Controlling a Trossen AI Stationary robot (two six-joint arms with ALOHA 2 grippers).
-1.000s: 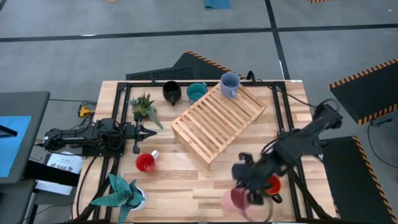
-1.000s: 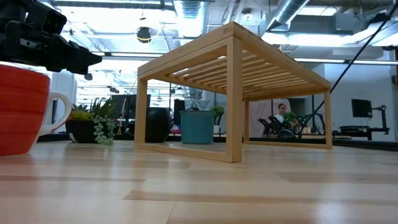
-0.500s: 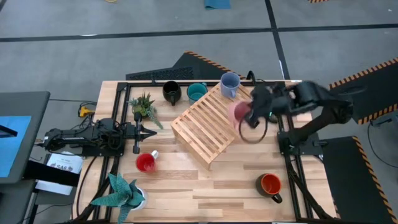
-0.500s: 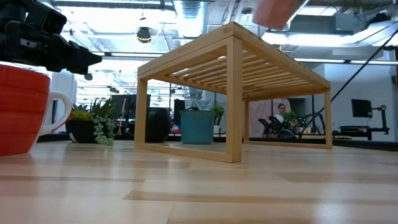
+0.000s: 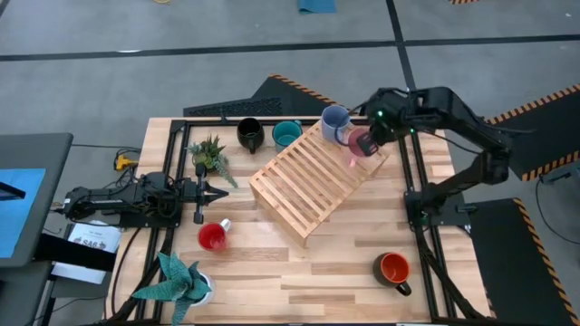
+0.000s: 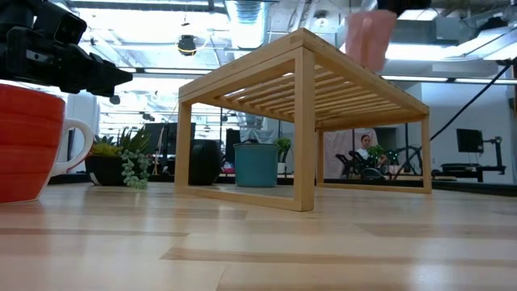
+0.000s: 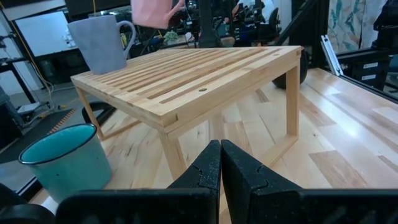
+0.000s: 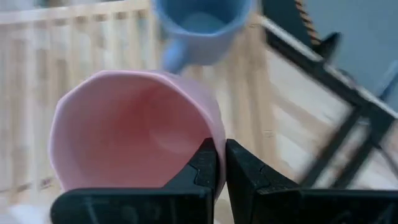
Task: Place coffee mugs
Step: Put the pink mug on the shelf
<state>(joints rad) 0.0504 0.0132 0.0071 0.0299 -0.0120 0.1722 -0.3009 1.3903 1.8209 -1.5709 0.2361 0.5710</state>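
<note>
My right gripper [image 5: 364,138] is shut on the pink mug [image 5: 361,145], which hangs over the far right corner of the slatted wooden rack [image 5: 317,177], next to the lavender-blue mug [image 5: 334,123] standing on the rack's top. The pink mug also shows in the low view [image 6: 370,36] and the left wrist view [image 7: 155,11]. The teal mug [image 5: 286,134] and black mug [image 5: 250,135] stand on the table at the far edge. The red mug [image 5: 213,236] stands near my left gripper [image 5: 217,193], which is shut and level at the table's left. The orange-red mug [image 5: 394,269] stands at the near right. My right gripper [image 8: 221,149] pinches the pink mug's wall at the rim [image 8: 214,132], one finger inside the mug and one outside. The fingers come from above, slanting down. The mug hangs below them with its mouth up, lifted clear above the rack.
Two potted green plants stand on the left side, one [image 5: 210,154] toward the far edge and one [image 5: 181,279] at the near edge. A black frame [image 5: 412,154] runs round the table. Bare wood [image 5: 299,263] lies between the rack and the near edge.
My right gripper has carried the pink mug from the near right corner up and toward the table's far edge, turning as it went. The mug is now over the rack's far right corner beside the lavender-blue mug. The orange-red mug stays where it was.
</note>
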